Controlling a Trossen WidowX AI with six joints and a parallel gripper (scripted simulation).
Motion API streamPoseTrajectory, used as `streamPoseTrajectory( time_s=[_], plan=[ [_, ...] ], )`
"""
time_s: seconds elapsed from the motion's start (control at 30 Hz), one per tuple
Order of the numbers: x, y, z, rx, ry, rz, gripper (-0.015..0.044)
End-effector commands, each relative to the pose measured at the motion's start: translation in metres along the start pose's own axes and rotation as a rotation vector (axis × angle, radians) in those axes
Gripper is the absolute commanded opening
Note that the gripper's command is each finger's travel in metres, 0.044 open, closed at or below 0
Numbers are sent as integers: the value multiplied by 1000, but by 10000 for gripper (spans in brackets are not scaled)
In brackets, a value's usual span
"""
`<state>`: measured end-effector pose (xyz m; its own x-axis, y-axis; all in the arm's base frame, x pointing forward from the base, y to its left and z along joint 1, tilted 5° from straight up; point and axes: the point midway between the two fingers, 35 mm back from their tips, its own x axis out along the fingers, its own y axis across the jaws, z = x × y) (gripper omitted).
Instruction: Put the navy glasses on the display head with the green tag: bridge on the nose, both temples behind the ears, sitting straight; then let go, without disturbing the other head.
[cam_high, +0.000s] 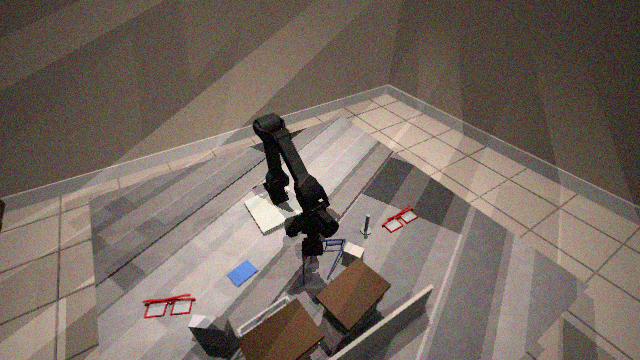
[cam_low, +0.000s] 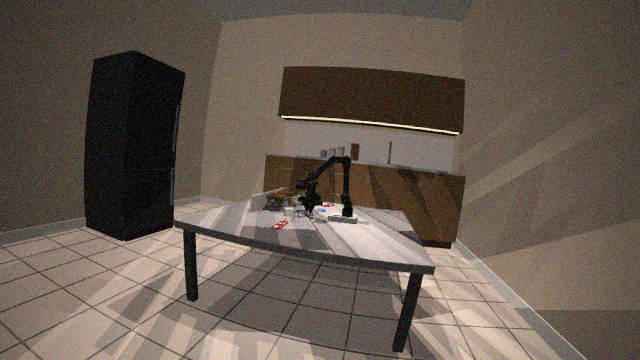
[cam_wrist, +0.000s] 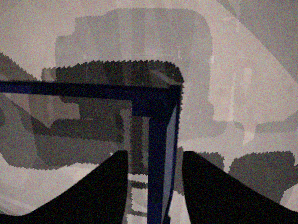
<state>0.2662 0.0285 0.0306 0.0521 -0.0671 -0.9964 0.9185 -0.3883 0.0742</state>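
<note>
The navy glasses (cam_high: 341, 243) (cam_wrist: 159, 130) are upright under the arm, temples pointing towards the brown-topped blocks. In the wrist view a corner of their frame is just ahead of the fingers, and a long navy side part runs down between them. My gripper (cam_high: 311, 262) (cam_wrist: 154, 160) is partly open around that part, with gaps on both sides. What the glasses rest on is unclear. Two blocks with brown tops (cam_high: 353, 292) (cam_high: 282, 330) stand close by; the frames do not show clearly whether they are the display heads. No green tag can be made out.
A white block (cam_high: 353, 251) stands beside the glasses. A thin post (cam_high: 367, 224) and red glasses (cam_high: 393, 225) are to the right. A blue cloth (cam_high: 242, 273), more red glasses (cam_high: 169, 300) and a dark-sided block (cam_high: 215, 337) are left. A long upright panel (cam_high: 390, 322) is in front of the brown tops.
</note>
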Motion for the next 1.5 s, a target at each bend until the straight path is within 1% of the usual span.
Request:
streamPoseTrajectory(
  time_s=[0.0, 0.47, 0.73, 0.87, 1.33, 1.47],
  plan=[
    [0, 0, 0, 0, 0, 0, 93],
    [0, 0, 0, 0, 0, 0, 0],
    [-3, 0, 0, 0, 0, 0, 0],
    [-18, 2, -2, -1, 0, 2, 0],
    [-97, 3, -4, -4, 1, 8, 0],
    [-105, 2, -4, -5, 1, 8, 0]
  ],
)
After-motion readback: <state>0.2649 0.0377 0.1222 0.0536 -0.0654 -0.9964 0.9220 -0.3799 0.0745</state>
